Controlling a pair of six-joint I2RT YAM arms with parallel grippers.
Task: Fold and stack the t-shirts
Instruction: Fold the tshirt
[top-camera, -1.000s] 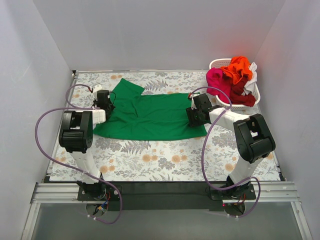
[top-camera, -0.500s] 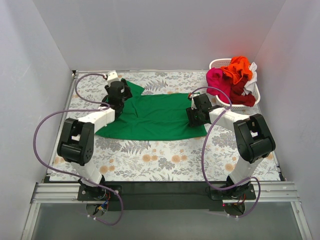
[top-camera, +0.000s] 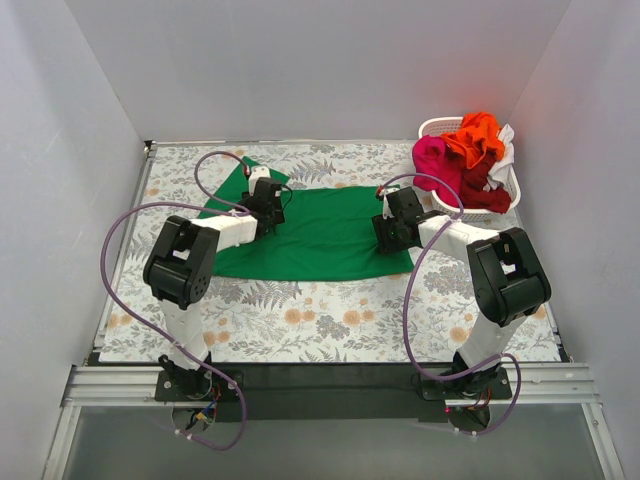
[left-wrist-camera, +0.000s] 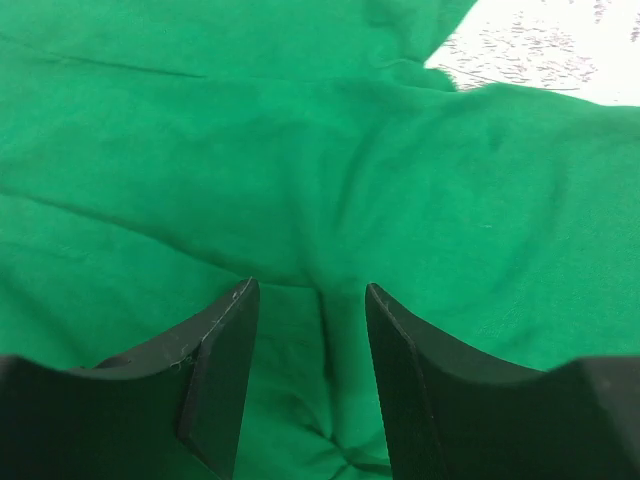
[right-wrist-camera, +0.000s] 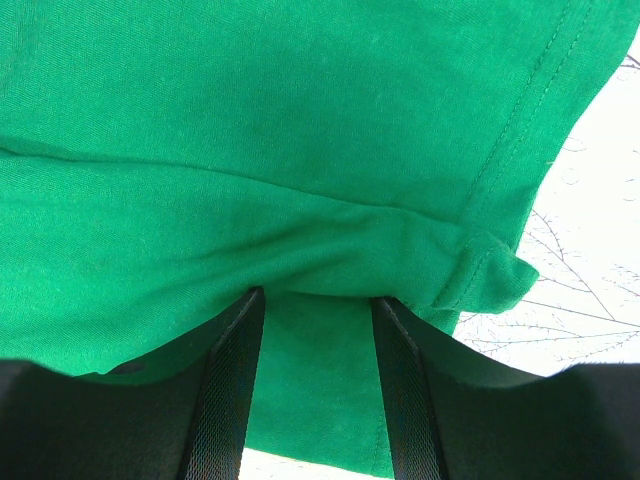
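The green t-shirt (top-camera: 320, 235) lies spread across the middle of the floral table, with wrinkles near its left sleeve (top-camera: 238, 178). My left gripper (top-camera: 270, 205) hovers over the shirt's left part. In the left wrist view it (left-wrist-camera: 308, 292) is open, with only rumpled green cloth (left-wrist-camera: 330, 150) below the gap. My right gripper (top-camera: 384, 228) sits at the shirt's right edge. It (right-wrist-camera: 318, 295) is open too, and a fold of the hem (right-wrist-camera: 480, 270) drapes over its fingertips. The orange (top-camera: 478, 135), pink (top-camera: 433, 160), dark red (top-camera: 484, 192) and white (top-camera: 506, 150) t-shirts are piled in the basket.
A white plastic basket (top-camera: 432, 126) stands at the back right corner. The floral table cover (top-camera: 330, 320) shows in front of the green shirt. Grey walls close in the left, back and right sides. Purple cables loop from both arms.
My left gripper swung from the shirt's left edge, past the back-left sleeve, rightward onto the shirt, and opened. The shirt's left side shifted slightly right. The right arm stayed still.
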